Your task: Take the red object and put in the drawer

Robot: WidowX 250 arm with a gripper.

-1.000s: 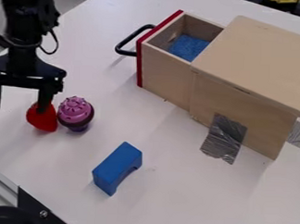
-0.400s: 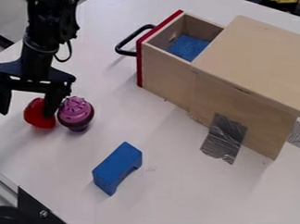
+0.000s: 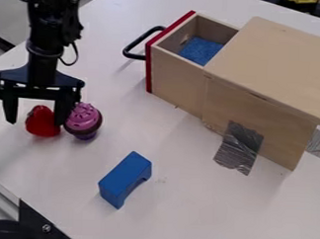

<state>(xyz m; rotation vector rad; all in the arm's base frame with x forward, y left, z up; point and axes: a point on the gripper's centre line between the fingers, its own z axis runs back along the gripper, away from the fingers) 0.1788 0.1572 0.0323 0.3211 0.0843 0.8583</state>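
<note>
One black fitting (image 3: 44, 221) and one pale metal rail (image 3: 3, 201) occupy the near left corner of the white table (image 3: 186, 206). One blue block (image 3: 124, 177), with a curved recess in one side, rests beyond them. Two strips of grey tape are present: one tape strip (image 3: 239, 146) on the side of the wooden cabinet (image 3: 270, 61) and the table, one at the right edge of the view. At the left, one red object (image 3: 42, 121) rests on the table, outside the drawer; one toy cupcake (image 3: 83, 120), pink-topped, is positioned beside it. One gripper (image 3: 35, 121) hangs over this pair, its two jaws spread, one on each side of the red object. The jaw nearer the cupcake overlaps the red object's edge; contact cannot be determined. Farther back, one drawer (image 3: 177, 80) extends open from the cabinet, with one red front, one black handle (image 3: 130, 45) and one blue piece (image 3: 200, 50) inside. One yellow item (image 3: 302, 0) lies at the far edge.
</note>
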